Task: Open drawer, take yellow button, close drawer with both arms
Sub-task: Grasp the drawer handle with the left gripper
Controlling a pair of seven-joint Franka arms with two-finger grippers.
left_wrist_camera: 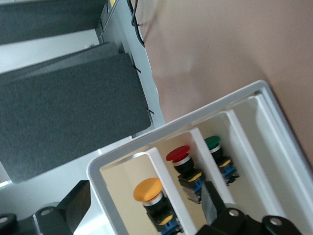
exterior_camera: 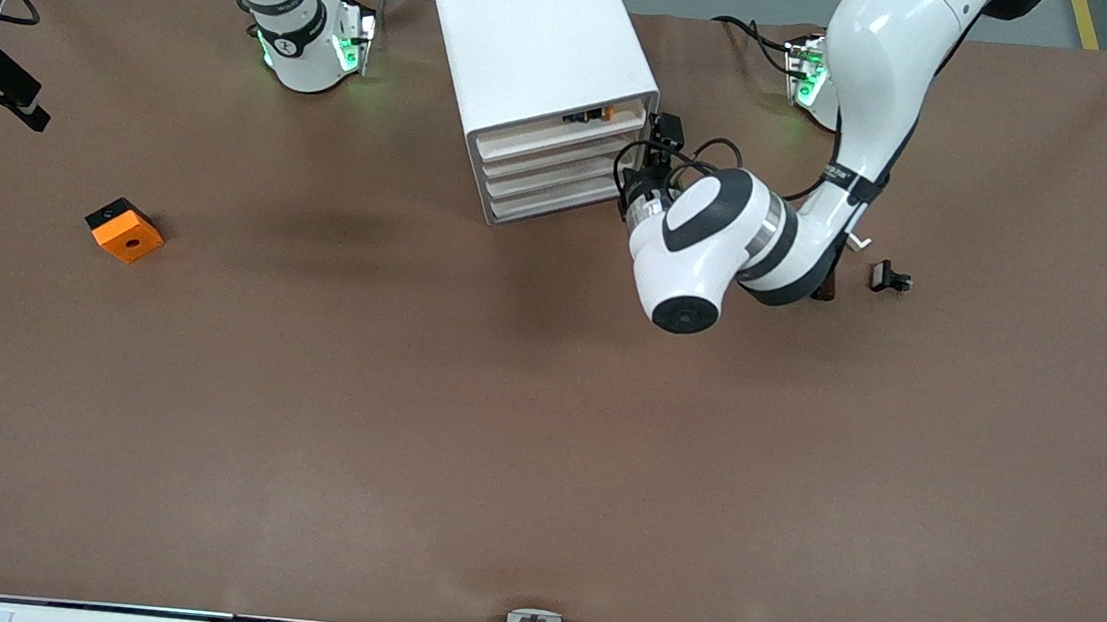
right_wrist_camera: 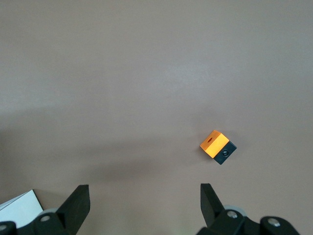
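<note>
- My left gripper (left_wrist_camera: 142, 215), fingers apart, is tilted at the open front of the white cabinet (top center of the front view).
- The button (left_wrist_camera: 148, 190) sits inside, above red and green ones.
- My right gripper (right_wrist_camera: 142, 205), also apart, waits above bare table.

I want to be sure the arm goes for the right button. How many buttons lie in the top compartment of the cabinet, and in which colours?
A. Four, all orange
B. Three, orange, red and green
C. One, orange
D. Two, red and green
C: the left wrist view shows the cabinet's open front, with only an orange button in the top compartment, and a red button and a green button in the ones below.
</note>
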